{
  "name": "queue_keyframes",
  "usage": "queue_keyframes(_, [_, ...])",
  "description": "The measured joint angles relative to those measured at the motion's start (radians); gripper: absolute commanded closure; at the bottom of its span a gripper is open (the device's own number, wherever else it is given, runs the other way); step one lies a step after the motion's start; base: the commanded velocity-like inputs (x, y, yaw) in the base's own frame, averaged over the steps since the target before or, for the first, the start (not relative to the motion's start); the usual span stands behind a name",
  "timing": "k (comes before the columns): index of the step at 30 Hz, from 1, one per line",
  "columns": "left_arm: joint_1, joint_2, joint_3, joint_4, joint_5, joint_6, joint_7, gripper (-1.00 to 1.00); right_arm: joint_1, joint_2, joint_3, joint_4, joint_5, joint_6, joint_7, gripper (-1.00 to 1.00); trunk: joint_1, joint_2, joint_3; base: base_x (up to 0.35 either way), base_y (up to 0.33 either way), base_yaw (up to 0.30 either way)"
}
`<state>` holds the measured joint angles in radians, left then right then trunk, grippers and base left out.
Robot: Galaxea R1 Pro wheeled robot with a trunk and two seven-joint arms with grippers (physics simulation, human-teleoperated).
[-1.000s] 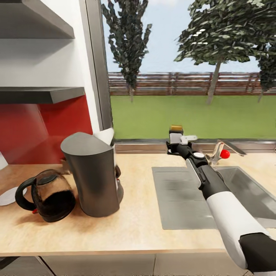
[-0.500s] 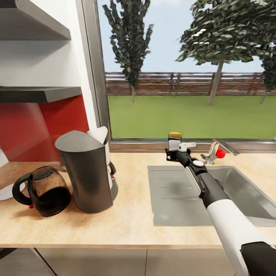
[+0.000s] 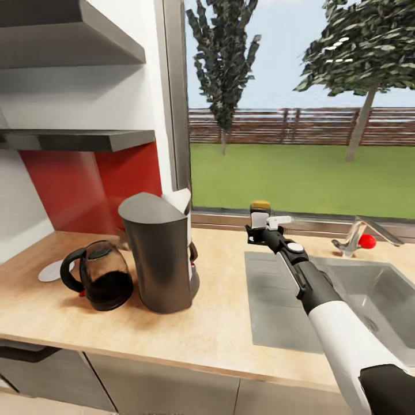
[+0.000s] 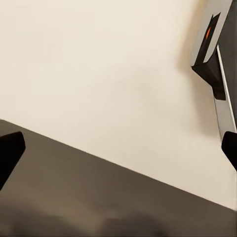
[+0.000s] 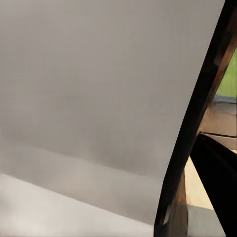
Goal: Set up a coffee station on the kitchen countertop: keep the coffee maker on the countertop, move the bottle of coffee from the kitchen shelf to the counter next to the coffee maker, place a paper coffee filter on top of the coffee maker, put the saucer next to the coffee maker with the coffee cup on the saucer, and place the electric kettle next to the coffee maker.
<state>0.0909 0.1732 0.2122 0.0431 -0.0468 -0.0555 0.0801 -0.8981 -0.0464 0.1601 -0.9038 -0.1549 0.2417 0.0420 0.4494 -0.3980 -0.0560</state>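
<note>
a large window (image 3: 300, 115) fills the upper right of the frame, showing a green lawn (image 3: 300, 178), a wooden fence (image 3: 300, 125) and two trees under pale sky. at left, a white wall (image 3: 75, 98) sits above a red backsplash (image 3: 75, 190). grey drawer fronts (image 3: 161, 389) run along the bottom edge. daylight is soft and even.

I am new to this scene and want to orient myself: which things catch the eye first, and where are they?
The tall dark grey tapered coffee maker stands on the light-wood countertop, a white paper cone at its top. Just beside it sits the round dark glass kettle. Over the inset grey steel sink, the right gripper holds a small bottle with a yellow cap.
</note>
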Motion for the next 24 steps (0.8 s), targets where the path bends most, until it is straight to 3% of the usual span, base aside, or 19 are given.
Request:
queue_keyframes(5, [0.000,0.000,0.000,0.000,0.000,-0.001,-0.001,-1.00,0.006,0.000,0.001,0.029,0.001,-0.012,-0.002,1.00,0.000,0.000,0.000,0.000,0.000,0.278])
queue_keyframes(11, [0.000,0.000,-0.001,0.000,0.000,-0.003,-0.002,-1.00,0.013,0.001,0.005,0.116,0.001,-0.121,-0.001,1.00,0.000,0.000,0.000,0.000,0.000,0.278])
queue_keyframes(17, [0.000,0.000,-0.001,-0.002,0.001,-0.004,-0.003,-1.00,0.015,0.002,0.079,0.210,0.001,-0.230,-0.005,1.00,0.000,0.000,0.000,0.000,0.000,0.250])
queue_keyframes(22, [0.000,0.000,0.001,-0.003,0.001,-0.004,-0.003,-1.00,0.015,0.017,0.094,0.227,0.002,-0.254,-0.008,1.00,0.000,0.000,0.000,0.000,0.000,0.069])
queue_keyframes(24, [0.000,0.000,0.001,-0.003,0.001,-0.005,-0.003,-1.00,0.016,0.020,0.094,0.253,0.004,-0.296,-0.009,1.00,0.000,0.000,0.000,0.000,0.000,0.009])
